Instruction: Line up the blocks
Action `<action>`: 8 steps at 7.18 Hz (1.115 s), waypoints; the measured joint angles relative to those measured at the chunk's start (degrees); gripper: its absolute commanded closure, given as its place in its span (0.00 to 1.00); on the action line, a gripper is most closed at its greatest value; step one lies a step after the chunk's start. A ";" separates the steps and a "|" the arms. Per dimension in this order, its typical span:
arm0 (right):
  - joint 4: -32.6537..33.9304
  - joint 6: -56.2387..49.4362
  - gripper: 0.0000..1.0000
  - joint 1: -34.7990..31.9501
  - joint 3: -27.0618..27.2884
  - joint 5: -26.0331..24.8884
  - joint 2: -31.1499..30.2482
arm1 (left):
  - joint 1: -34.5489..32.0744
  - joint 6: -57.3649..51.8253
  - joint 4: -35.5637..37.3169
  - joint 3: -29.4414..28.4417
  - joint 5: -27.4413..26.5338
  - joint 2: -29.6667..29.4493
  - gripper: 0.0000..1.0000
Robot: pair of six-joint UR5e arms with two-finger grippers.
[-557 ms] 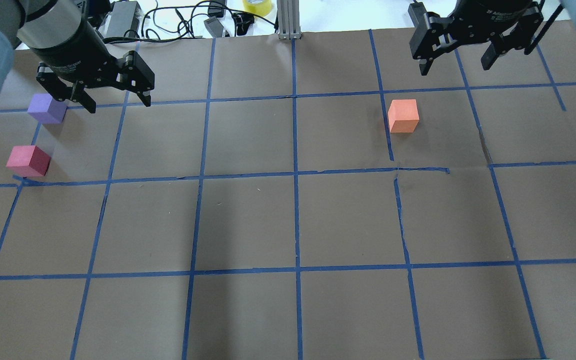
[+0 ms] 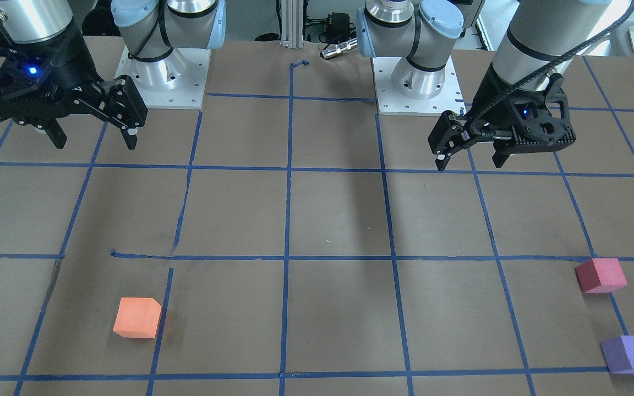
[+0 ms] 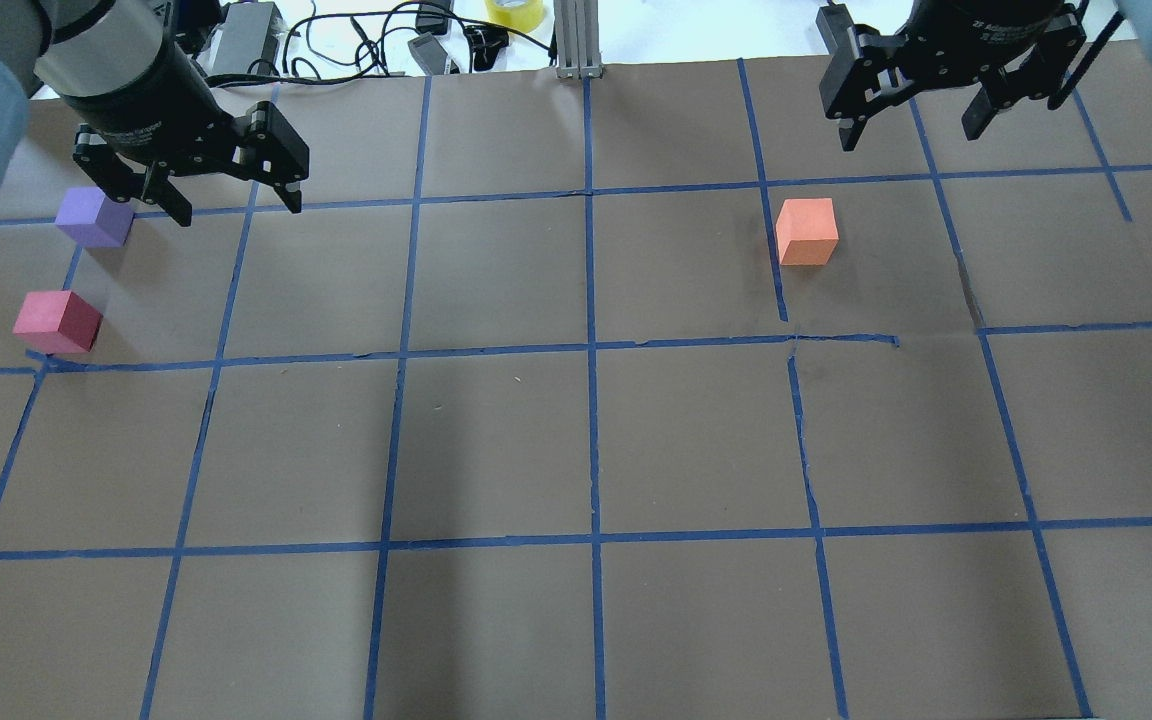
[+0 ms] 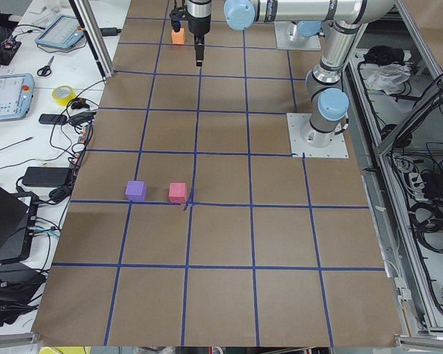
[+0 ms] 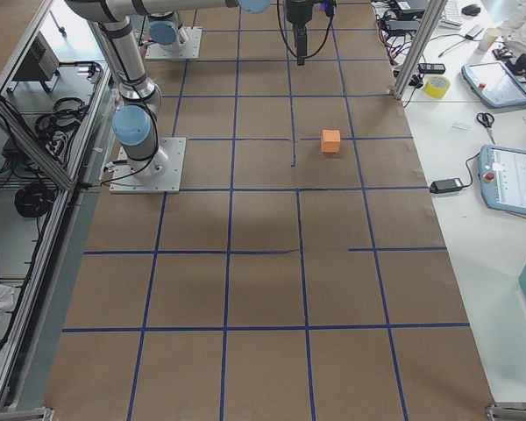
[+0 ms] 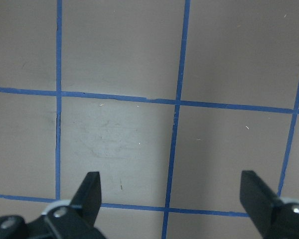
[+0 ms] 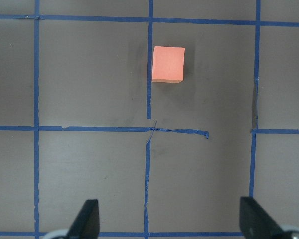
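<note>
Three foam blocks lie apart on the brown gridded table. The orange block (image 3: 806, 231) sits far right, but lower left in the front view (image 2: 137, 317), and shows in the right wrist view (image 7: 168, 63). The pinkish-red block (image 3: 56, 322) (image 2: 600, 275) and the purple block (image 3: 93, 216) (image 2: 629, 354) sit side by side at the left edge. My left gripper (image 3: 236, 208) (image 2: 469, 164) hangs open and empty just right of the purple block, above the table. My right gripper (image 3: 908, 138) (image 2: 96, 144) hangs open and empty, high, beyond and right of the orange block.
Blue tape lines (image 3: 591, 350) divide the table into squares. An aluminium post (image 3: 576, 40), cables and a yellow tape roll (image 3: 514, 12) lie past the far edge. The two arm bases (image 2: 163, 82) (image 2: 416, 82) stand at the robot's side.
Nothing: the right gripper has not shifted. The left gripper and the three blocks have not moved.
</note>
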State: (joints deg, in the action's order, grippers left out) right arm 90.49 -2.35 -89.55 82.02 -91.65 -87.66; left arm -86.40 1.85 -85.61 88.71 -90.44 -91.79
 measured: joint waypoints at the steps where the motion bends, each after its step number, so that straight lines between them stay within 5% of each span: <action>1: 0.16 -0.22 0.00 0.13 0.06 0.17 0.23 | 0.00 0.01 0.00 0.01 0.00 0.01 0.00; 3: 5.12 0.15 0.00 0.38 0.32 1.23 5.10 | 0.00 0.02 0.00 0.00 0.00 0.02 0.00; 8: 28.75 -0.29 0.00 1.29 0.79 -1.72 29.22 | 0.03 0.00 0.00 0.60 0.06 0.44 0.00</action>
State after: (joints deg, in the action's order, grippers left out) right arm 119.24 -2.64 -88.26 82.81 -93.37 -58.44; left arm -86.37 1.85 -85.61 89.31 -90.38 -91.34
